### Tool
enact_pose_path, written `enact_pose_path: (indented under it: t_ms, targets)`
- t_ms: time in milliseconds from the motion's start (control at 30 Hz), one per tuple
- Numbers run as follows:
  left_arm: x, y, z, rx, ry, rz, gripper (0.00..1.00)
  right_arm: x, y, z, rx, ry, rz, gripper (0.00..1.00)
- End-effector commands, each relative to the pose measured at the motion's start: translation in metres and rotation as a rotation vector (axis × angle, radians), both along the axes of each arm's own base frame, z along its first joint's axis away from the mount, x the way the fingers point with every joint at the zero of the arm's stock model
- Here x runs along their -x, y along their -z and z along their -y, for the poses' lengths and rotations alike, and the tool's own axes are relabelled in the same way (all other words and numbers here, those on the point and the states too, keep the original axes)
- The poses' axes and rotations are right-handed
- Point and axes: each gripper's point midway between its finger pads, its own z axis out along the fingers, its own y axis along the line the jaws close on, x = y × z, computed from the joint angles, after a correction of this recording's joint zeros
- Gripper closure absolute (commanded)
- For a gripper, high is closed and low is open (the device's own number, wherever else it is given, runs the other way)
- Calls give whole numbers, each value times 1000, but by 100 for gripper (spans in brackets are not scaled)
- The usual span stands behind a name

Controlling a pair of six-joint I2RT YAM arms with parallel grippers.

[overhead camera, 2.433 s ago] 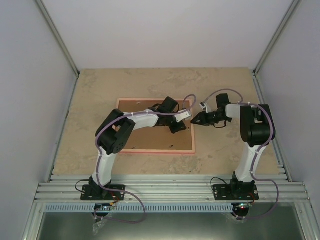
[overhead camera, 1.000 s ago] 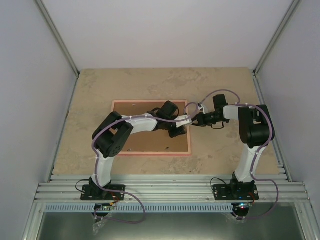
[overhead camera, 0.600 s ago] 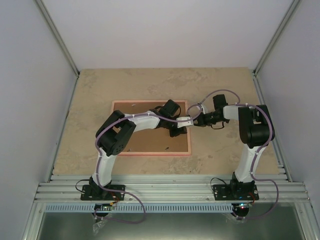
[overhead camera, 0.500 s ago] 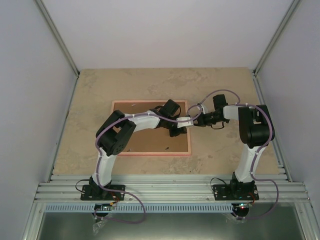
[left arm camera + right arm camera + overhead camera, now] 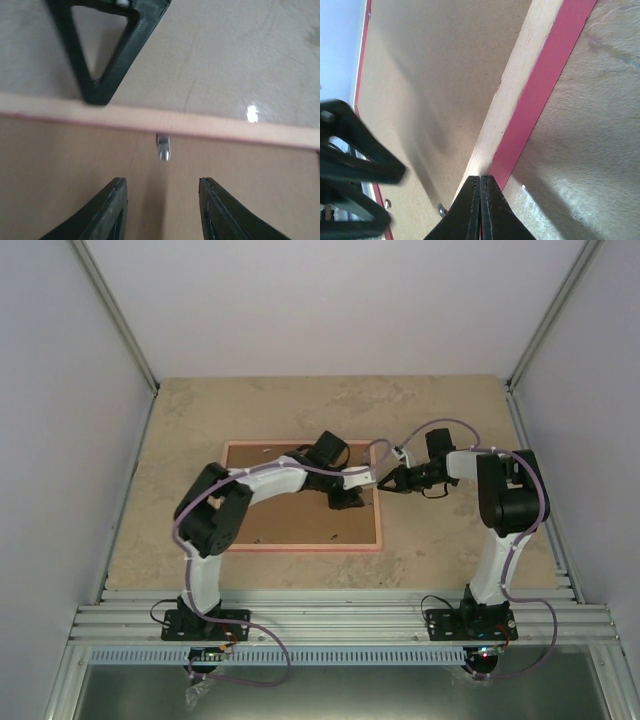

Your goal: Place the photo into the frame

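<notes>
One frame on the worktop, and it's lying face-down: thin bright pink rim, pale wood on its rear face, and one plain brown backing board filling the opening. It sits left of centre, its sides roughly square to the worktop's edges.

Two arms are in, both at the frame's right side. The left gripper hangs over the backing board just inside that right rim, and the left wrist view shows the gripper with fingers spread apart and nothing between them. One small metal tab pokes out from the rim onto the board dead ahead.

The right gripper comes in from outside. Its own camera shows the gripper with fingers pressed together, no gap, tips right at the frame's pink outer edge. I count two tabs in that view, both low on the board. The left gripper's black fingers loom at the left, close by.

Across the rim, one finger of the right gripper stands just beyond the frame.

There is bare worktop on all four sides of the frame, widest to the right, with walls on three sides.
</notes>
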Motion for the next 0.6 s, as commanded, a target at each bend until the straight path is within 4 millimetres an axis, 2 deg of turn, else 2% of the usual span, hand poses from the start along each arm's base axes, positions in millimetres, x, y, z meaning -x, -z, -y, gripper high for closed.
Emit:
enact_pose_path:
  t_ms: [0,67,167,267,400,467,567]
  targets:
    - [19,-32,-40,7,-9,8,58,9,32,23,159,35,-36,98]
    - [37,-25,-62,-30,-3,-13,56,7,24,23,132,36,-17,93]
    - [71,-9,-94,-93,26,-36,47,9,7,19,83,11,30,74]
    - [99,6,-122,-142,28,-35,40,14,-19,14,34,-40,137,55]
    - [113,10,-140,-154,0,-10,37,23,-52,9,12,-143,342,35]
    - [117,11,-145,-155,-12,2,37,32,-64,3,10,-234,463,30]
    - [116,9,-147,-145,-30,32,37,55,-71,-17,-1,-395,586,29]
